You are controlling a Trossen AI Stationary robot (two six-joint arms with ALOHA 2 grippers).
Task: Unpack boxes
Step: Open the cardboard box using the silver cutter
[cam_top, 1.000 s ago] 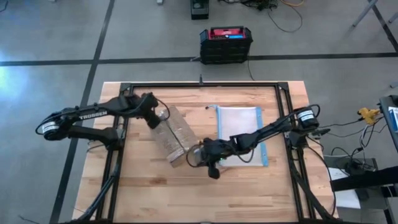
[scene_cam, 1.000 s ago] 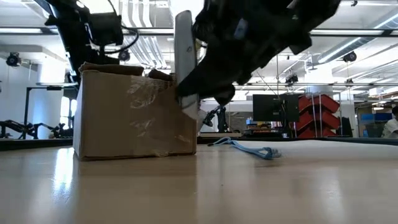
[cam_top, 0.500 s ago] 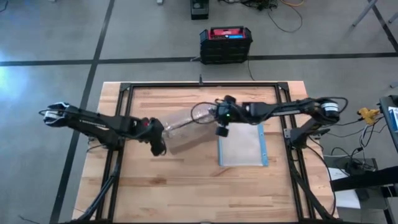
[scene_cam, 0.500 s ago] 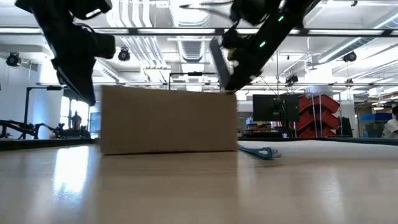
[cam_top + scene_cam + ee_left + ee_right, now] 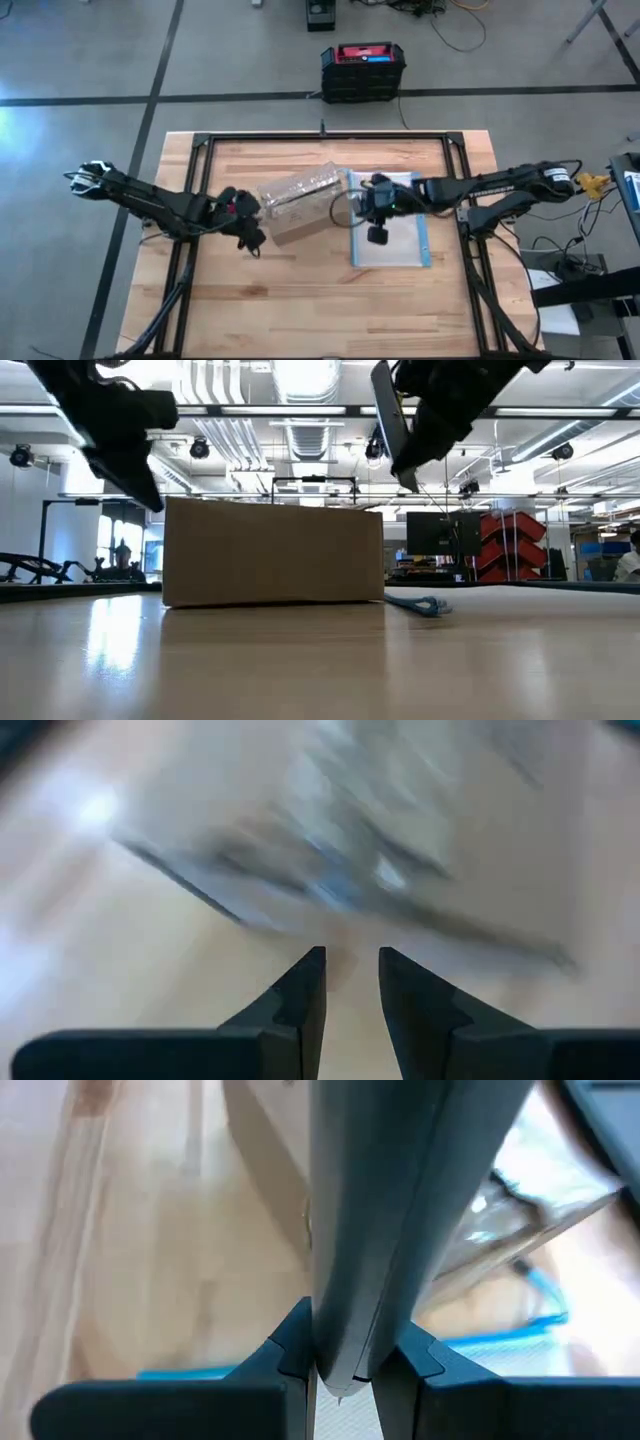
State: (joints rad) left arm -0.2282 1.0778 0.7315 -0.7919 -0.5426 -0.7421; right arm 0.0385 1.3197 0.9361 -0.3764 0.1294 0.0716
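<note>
One brown cardboard box point(image 5: 300, 205) with shiny clear tape on top rests on its bottom on the table; in the low view point(image 5: 272, 555) it shows a plain long side. My left gripper point(image 5: 250, 235) hovers by the box's near left corner, empty, its fingers a narrow gap apart point(image 5: 350, 975). My right gripper point(image 5: 375, 205) is past the box's right end, over the clear pouch, shut on a flat grey slab point(image 5: 388, 420). My right gripper pinches the flat grey slab between its two fingers, on its two broad faces point(image 5: 345, 1320). The slab reaches out past the fingertips. In the low view it stands on edge, tilted, lifted clear above the box's right end.
A flat clear pouch with a blue edge point(image 5: 392, 240) lies on the table right of the box; its blue edge shows in the low view point(image 5: 415, 603). A black-and-red case point(image 5: 363, 70) stands on the floor beyond the far edge. A black frame point(image 5: 320, 137) borders the table.
The box has turned about on the table from a diagonal lie to nearly left-right and shifted right. My left gripper has gone from the box's far end to its near left corner. My right gripper, still holding the slab, has gone from the box's near end up to its right end.
</note>
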